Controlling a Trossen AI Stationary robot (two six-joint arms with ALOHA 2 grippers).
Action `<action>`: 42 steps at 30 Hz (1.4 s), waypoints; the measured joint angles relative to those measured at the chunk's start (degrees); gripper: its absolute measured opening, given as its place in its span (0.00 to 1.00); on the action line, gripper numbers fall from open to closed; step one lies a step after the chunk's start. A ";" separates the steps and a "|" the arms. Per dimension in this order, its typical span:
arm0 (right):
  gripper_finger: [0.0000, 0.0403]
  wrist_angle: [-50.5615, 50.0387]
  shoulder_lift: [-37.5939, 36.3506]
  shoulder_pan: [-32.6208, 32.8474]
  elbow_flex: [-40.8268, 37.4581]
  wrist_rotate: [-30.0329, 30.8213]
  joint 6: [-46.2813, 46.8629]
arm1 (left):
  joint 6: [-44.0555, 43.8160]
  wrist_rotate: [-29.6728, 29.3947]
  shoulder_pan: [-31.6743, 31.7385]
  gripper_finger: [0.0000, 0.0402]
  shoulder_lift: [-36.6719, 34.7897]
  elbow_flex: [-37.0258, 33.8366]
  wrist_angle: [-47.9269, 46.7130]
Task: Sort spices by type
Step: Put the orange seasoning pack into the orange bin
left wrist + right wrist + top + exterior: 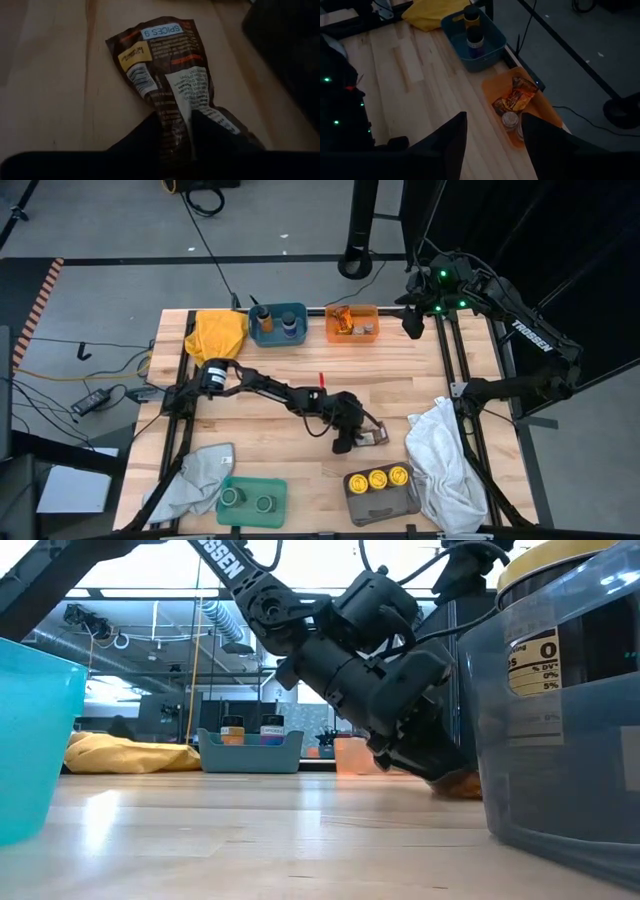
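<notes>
- Packet first: the brown packet (170, 95) lies flat on the wooden table (290, 360) just right of centre in the high view, and the left gripper (352, 438) has its two fingers closing on one crumpled end — a low pinch that suits something flat and limp.
- Its film is glossy and creased, printed with a yellow label and a pale text panel; I judge it will sag and twist once lifted, so the grasp near the end may let it swing.
- The right gripper (492, 131) hangs high over the upper right of the table, jaws parted and empty, looking down on the orange bin (546, 112).
- That bin holds the orange packet (519, 95) and small clear-lidded jars (509, 119), so it reads as the likely home for the brown one.
- Sorting elsewhere looks settled — three yellow-lidded jars (378, 478) sit in a grey tray (380, 502) at lower centre, two green-lidded jars (247, 500) in a green tray (252, 510) at lower left, and two dark-lidded jars (275, 318) in a blue bin (298, 330) at upper centre.
- A yellow cloth (218, 332) and two pale cloths (445, 455) lie soft and rumpled near the edges.
</notes>
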 joint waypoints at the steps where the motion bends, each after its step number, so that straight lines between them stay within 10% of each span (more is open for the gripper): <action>1: 0.49 0.00 0.00 0.00 0.00 0.02 0.00 | -0.75 0.28 0.37 0.24 0.00 0.50 -0.21; 28: 0.48 0.01 0.00 -1.14 0.00 0.72 -1.25 | -3.23 -5.10 17.18 0.13 0.39 37.64 -32.68; 42: 0.48 0.00 -0.02 -3.24 0.00 0.85 -1.22 | -3.47 -7.69 27.01 0.13 0.18 40.82 -42.87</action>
